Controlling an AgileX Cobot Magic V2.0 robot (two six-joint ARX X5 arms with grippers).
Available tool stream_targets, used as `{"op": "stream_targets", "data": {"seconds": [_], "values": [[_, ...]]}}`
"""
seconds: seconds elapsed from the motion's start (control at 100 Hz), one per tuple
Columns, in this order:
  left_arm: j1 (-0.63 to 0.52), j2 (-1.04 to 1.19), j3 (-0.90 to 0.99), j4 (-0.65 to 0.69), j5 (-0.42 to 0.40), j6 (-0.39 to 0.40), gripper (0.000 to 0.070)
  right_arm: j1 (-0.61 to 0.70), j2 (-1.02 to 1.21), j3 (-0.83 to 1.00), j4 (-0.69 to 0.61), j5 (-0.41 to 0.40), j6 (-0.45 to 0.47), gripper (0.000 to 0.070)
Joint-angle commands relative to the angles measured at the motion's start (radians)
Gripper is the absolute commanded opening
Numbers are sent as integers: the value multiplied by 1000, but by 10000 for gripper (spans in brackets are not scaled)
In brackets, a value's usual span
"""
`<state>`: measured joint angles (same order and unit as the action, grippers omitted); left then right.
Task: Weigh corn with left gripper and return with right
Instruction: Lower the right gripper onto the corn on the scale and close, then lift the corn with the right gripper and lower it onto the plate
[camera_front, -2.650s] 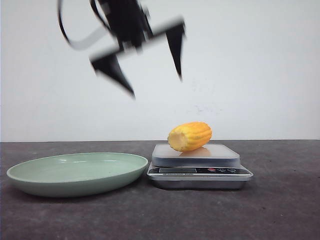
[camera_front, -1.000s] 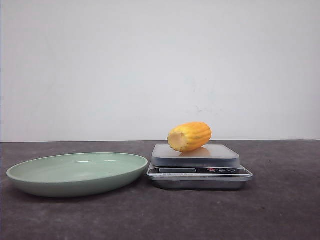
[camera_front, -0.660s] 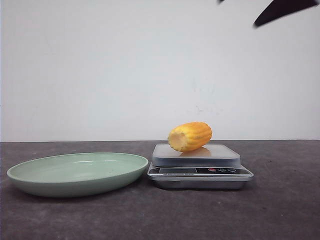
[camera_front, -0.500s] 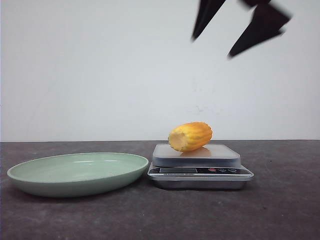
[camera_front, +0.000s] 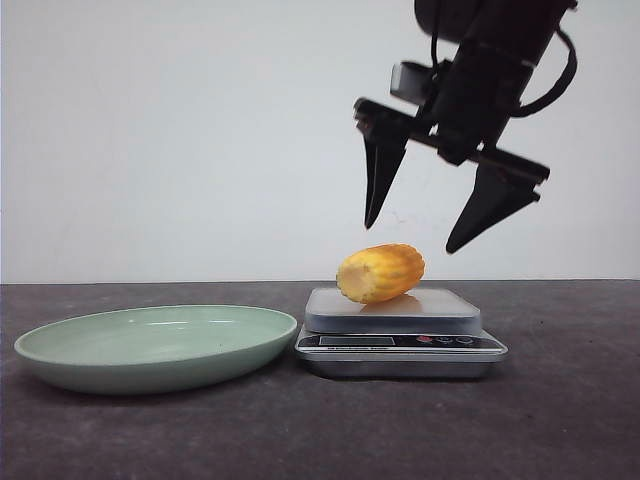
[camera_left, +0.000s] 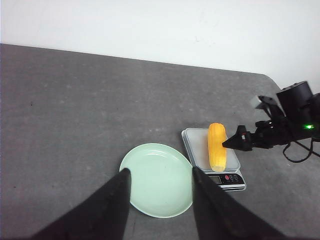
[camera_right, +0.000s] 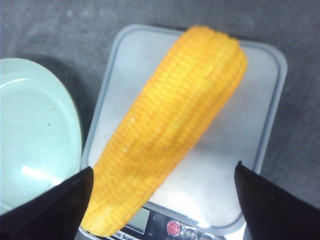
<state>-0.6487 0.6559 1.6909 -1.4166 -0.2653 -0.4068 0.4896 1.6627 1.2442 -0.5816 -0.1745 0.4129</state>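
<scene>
The corn (camera_front: 380, 272) lies on its side on the platform of a small silver scale (camera_front: 400, 345), which stands on the dark table (camera_front: 560, 420) just beside a pale green plate (camera_front: 150, 345). The right tool (camera_front: 410, 238) hangs above the cob, fingers spread wide (touching nothing). The left tool (camera_left: 159, 177), seen from its own wrist camera, is high over the plate, only partly open.

1. The corn (camera_front: 381, 273) is yellow-orange, with neat rows of kernels.
2. The plate (camera_front: 60, 362) is pale green.
3. The scale (camera_front: 400, 352) is silver-grey with red buttons.
4. The table (camera_front: 560, 420) is dark speckled grey.
5. The right gripper (camera_front: 415, 237) is black.
</scene>
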Motion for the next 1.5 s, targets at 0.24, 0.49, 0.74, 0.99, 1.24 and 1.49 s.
{"op": "stream_targets", "data": {"seconds": [0.24, 0.49, 0.74, 0.99, 1.24, 1.49], "values": [[-7, 10, 17, -24, -53, 6, 187, 41, 91, 26, -30, -35, 35, 457], [-7, 10, 17, -26, -49, 0, 187, 58, 115, 26, -39, -26, 17, 0], [-7, 10, 17, -27, -41, -2, 187, 62, 52, 26, 2, -29, 13, 0], [-7, 10, 17, -26, -42, 0, 187, 151, -174, 26, 252, -4, -8, 0], [-7, 10, 17, -18, -79, 2, 187, 283, -284, 26, 562, -10, -10, 0], [-7, 10, 17, -20, -78, 2, 187, 349, -212, 26, 526, -10, -31, 0]]}}
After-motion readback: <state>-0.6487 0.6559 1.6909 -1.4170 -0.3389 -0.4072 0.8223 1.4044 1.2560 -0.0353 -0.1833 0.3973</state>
